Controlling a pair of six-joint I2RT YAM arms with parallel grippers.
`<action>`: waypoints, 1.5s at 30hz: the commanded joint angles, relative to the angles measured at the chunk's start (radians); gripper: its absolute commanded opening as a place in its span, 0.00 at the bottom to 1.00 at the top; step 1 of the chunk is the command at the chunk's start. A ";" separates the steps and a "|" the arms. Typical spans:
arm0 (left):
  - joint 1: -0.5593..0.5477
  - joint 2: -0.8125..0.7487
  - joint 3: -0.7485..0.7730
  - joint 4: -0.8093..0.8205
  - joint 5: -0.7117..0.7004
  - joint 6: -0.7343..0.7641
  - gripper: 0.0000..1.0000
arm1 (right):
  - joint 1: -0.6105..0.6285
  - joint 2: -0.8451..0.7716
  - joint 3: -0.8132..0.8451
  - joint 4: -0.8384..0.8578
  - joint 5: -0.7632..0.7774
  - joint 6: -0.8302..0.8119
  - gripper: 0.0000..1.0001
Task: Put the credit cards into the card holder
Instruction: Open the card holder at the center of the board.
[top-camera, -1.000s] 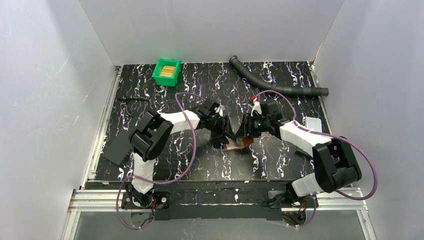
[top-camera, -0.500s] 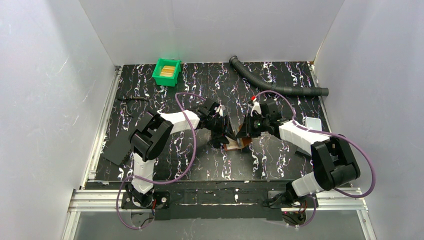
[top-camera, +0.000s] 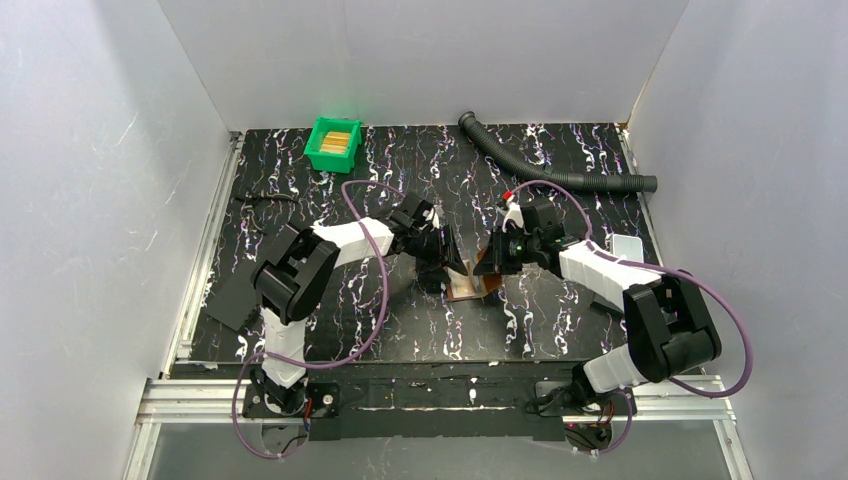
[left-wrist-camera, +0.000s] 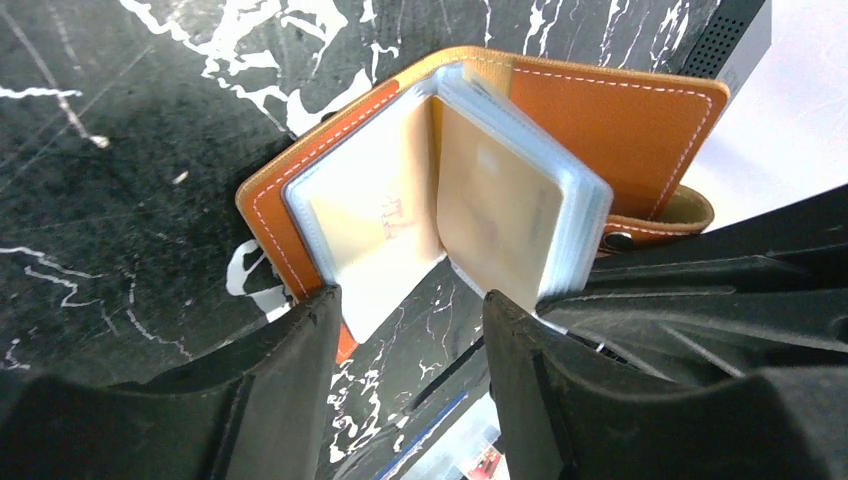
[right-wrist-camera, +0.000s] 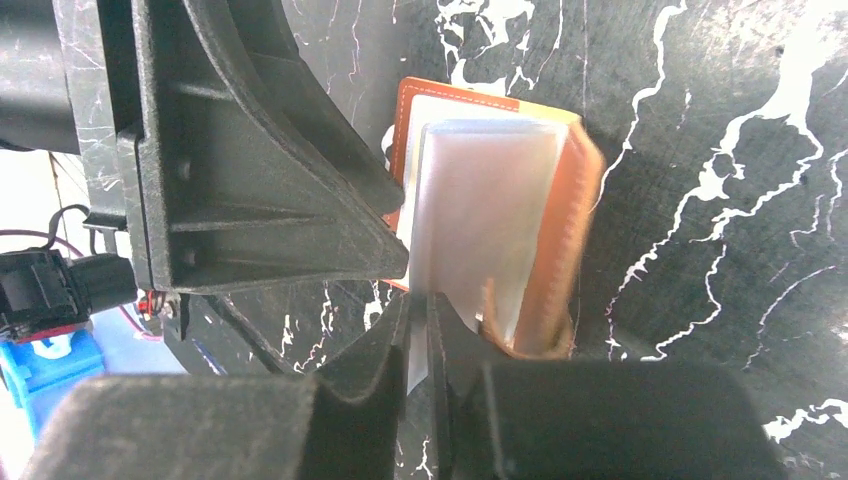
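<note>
The card holder (top-camera: 470, 288), a small orange-brown leather wallet, lies open on the table between both grippers. Its clear plastic sleeves (left-wrist-camera: 500, 215) fan upward, showing pale tan faces. My left gripper (left-wrist-camera: 410, 310) stands open over its near edge, one fingertip (left-wrist-camera: 300, 330) on the left cover and the other on the sleeve stack. My right gripper (right-wrist-camera: 418, 312) is shut on one thin translucent sleeve (right-wrist-camera: 480, 210) at the holder's edge. My left gripper's finger (right-wrist-camera: 250, 170) fills the left of the right wrist view. Yellowish-tan credit cards (top-camera: 336, 139) sit in a green bin.
The green bin (top-camera: 318, 152) stands at the back left. A black corrugated hose (top-camera: 560, 168) runs along the back right. A flat black sheet (top-camera: 235, 297) lies at the left edge, and a pale translucent plate (top-camera: 625, 246) sits by my right arm.
My right gripper has closed from half open onto a sleeve of the card holder. My left gripper has widened a little and its arm has shifted slightly.
</note>
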 joint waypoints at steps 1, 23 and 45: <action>0.007 -0.077 -0.019 -0.008 -0.006 0.005 0.55 | -0.011 -0.035 -0.013 0.012 -0.016 -0.013 0.08; -0.031 -0.007 0.130 -0.163 -0.168 -0.012 0.63 | -0.013 -0.037 -0.016 0.031 -0.034 -0.006 0.01; -0.031 0.018 0.120 -0.210 -0.208 0.036 0.44 | -0.013 -0.021 0.014 0.007 -0.037 -0.021 0.32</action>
